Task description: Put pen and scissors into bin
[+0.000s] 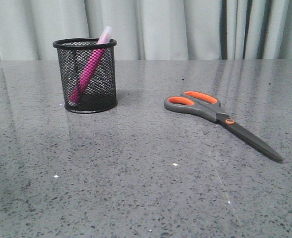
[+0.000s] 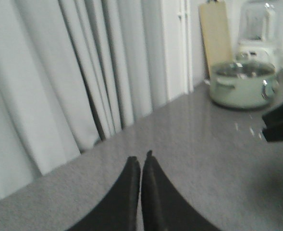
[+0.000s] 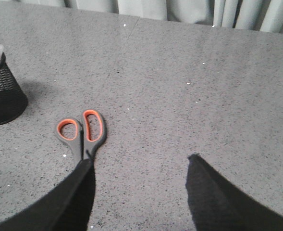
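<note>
Nearest to us on the grey speckled worktop lie the scissors, flat and closed, on the right side. Their long dark blades point toward the near right, and the grey handles with orange lining are at the farther end, turned to the middle of the worktop. Above them we see the right end effector with its two fingers wide apart and nothing between them; one finger covers the blades in the right wrist view, so only the handles show there.

Farther back and to the left stands the bin, a black mesh cup, upright and well apart from the scissors. Inside it we find the pen, leaning, with its pale cap rising above the rim.

The left end effector has its fingers pressed together and holds nothing; beyond it we see a pale curtain and a green pot.
</note>
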